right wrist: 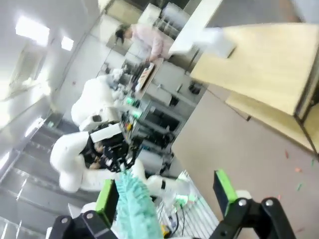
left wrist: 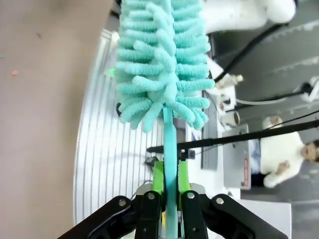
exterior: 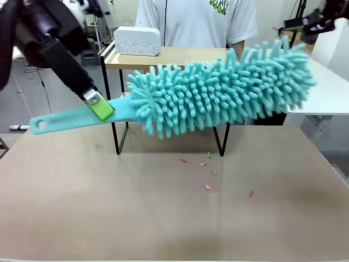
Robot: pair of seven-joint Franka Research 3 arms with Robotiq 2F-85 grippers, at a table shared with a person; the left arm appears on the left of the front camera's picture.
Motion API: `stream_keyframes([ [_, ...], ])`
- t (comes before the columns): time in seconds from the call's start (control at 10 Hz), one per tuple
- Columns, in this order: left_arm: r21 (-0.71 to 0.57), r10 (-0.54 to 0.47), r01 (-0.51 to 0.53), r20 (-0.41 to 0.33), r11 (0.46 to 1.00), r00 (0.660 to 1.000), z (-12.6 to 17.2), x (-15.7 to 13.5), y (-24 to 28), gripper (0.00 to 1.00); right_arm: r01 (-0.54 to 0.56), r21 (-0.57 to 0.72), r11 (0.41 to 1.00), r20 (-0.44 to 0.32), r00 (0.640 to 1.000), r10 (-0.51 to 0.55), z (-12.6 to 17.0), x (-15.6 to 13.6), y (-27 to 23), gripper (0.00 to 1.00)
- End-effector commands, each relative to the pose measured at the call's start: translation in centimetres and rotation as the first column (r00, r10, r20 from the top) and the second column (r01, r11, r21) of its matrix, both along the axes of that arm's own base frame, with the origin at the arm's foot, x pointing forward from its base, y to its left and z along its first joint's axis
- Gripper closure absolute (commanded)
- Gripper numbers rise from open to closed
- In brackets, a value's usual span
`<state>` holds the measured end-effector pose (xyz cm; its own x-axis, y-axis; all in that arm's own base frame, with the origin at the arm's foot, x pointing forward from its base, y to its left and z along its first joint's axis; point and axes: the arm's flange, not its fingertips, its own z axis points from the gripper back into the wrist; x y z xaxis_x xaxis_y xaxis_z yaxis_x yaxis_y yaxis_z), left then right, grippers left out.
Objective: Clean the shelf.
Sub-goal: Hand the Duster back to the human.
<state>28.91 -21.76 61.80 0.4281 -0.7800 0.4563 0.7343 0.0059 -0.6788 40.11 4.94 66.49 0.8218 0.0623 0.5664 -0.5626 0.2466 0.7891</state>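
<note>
From the front we see the left arm slanting down from the upper left, its left gripper (exterior: 99, 106) clenched on the flat handle of a teal duster (exterior: 218, 90). The duster's long axis runs left to right, rising slightly toward its shaggy head of soft chenille fingers; the handle end with a round hole points left. Behind the head stands the shelf (exterior: 163, 54), light wooden boards in a thin black frame, at the far middle of the brown table (exterior: 82, 207). A white box (exterior: 137, 41) sits on its top board. Small coloured scraps (exterior: 207, 187) lie on the table in front. The right gripper (exterior: 305, 23) hangs at the upper right.

In the left wrist view, green pads (left wrist: 158, 177) press the smooth handle from both sides; the head points up and away.

In the right wrist view, the right gripper (right wrist: 167, 191) stands wide apart and holds nothing, with the duster's fuzzy tip (right wrist: 137, 206) between its fingers. The shelf (right wrist: 259, 64) lies tilted at the upper right.
</note>
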Motion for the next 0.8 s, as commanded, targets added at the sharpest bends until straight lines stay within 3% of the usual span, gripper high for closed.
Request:
stream_keyframes([
  [0.0, 0.029, -0.094, 0.092, 0.051, 0.995, 0.994, 1.1, 1.3, -1.1, 0.88, -0.207, -0.051, 0.977, -0.031, 0.978, 0.206, -0.3, 0.7, 3.1, 0.00],
  [0.3, 0.021, -0.081, 0.080, 0.034, 0.997, 0.996, 1.0, 2.9, -2.3, 0.88, -0.404, -0.157, 0.901, -0.102, 0.914, 0.392, -1.5, -2.7, 5.6, 0.00],
  [0.7, 0.032, -0.045, 0.045, 0.001, 0.999, 0.999, 0.0, 4.0, -2.3, 0.88, -0.488, -0.276, 0.828, -0.126, 0.872, 0.472, -2.9, -5.6, 5.3, 0.00],
])
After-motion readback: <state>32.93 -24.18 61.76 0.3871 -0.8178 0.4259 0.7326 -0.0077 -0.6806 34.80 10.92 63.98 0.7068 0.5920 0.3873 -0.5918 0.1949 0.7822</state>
